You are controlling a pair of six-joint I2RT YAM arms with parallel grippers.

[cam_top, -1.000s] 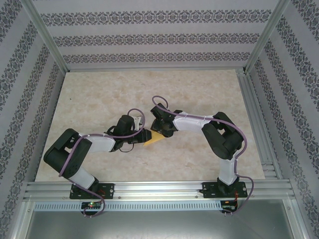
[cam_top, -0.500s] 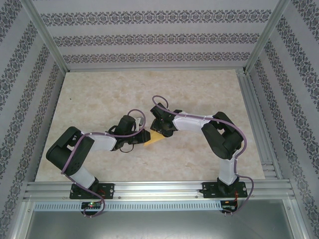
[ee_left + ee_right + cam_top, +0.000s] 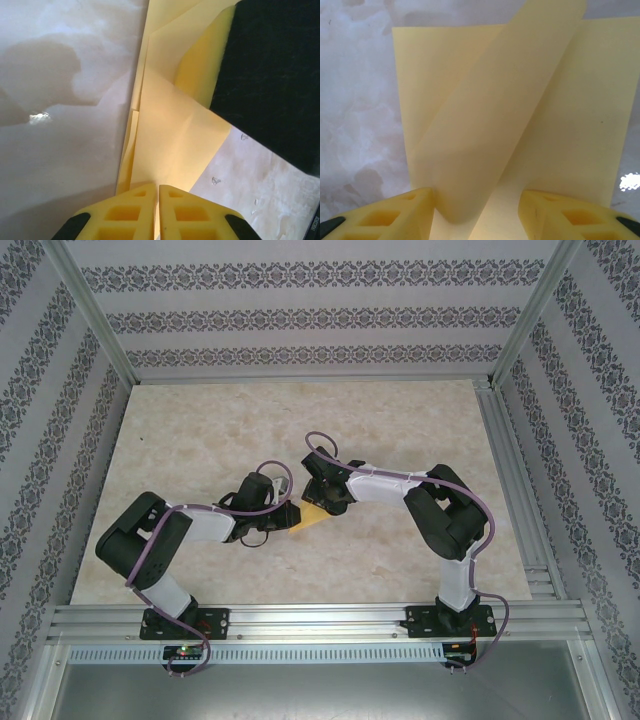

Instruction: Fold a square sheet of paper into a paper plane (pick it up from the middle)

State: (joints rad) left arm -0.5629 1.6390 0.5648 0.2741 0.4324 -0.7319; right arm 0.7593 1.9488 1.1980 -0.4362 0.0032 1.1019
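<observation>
Moved: left arm (image 3: 200, 528) elbow has crept toward 3 o'clock over the last second, and its jaws have narrowed. The sheet of paper (image 3: 314, 519) and the right arm (image 3: 385, 485) are where they were.
Sheet: yellow-orange, partly folded, lying on the table (image 3: 200, 420) slightly toward 6 o'clock of its centre. From the top, a small wedge of it shows between the two grippers.
Folds: left wrist view shows stacked flaps with diagonal creases. Right wrist view shows one flap curled over, running from 7 to 1 o'clock.
Left gripper (image 3: 158, 197): at the sheet's 9 o'clock, clamped on the sheet's near edge. Fingers are almost together, with paper running into the seam.
Right gripper (image 3: 479, 212): at the sheet's 12 o'clock, jaws apart and straddling the curled flap. The finger (image 3: 410, 217) at 7 o'clock of that view touches the curl; nothing is pinched.
Table: pale marbled top, bare around the sheet.
</observation>
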